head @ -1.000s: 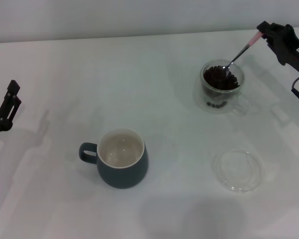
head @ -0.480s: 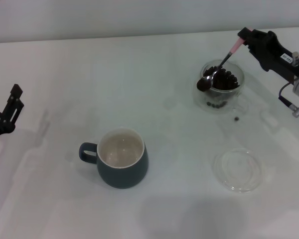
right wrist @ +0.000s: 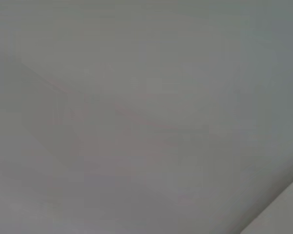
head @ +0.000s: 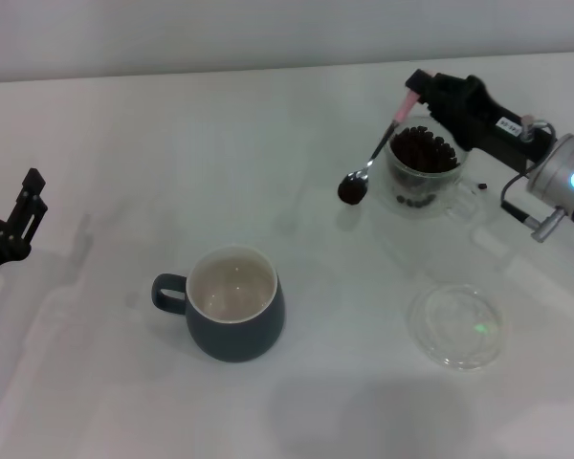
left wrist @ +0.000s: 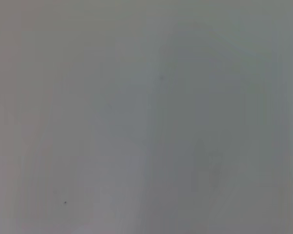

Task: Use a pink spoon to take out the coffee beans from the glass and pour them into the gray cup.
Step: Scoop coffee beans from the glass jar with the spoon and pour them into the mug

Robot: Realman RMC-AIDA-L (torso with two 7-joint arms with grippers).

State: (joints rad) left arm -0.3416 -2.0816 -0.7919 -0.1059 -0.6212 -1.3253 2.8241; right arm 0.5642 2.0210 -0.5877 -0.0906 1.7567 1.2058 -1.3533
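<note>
— While the right gripper [head: 423, 96] has the spoon [head: 375, 153] clamped by the tip of its pink handle, where do the beans sit?

— A dark heap rides in the spoon's bowl, which hangs over the table [head: 172, 143] just to the left of the glass [head: 424, 167], outside its rim. Most of the beans [head: 423, 150] are in the glass. One stray bean [head: 480, 187] lies on the table by the glass's right side.

— And the target?

— The cup [head: 235, 303] stands well apart, nearer the robot and to the left, handle pointing left, its cream inside bare as far as I can see. A clear dish [head: 457, 326] lies to the right of it, off the path.

— So how would you carry that load?

— Level and slow, I'd say. The spoon slopes down from the handle to the bowl, and the heap looks full, so any jerk or roll of the wrist could shed beans. I'd hold the bowl flat across the open table, bring it above the middle of the cup's mouth, lower it close to the rim, and only then tip.

— The other arm?

— The left gripper [head: 14, 215] waits at the table's left edge, its fingers spread and grasping nothing. Neither wrist camera shows anything but blank grey.
</note>
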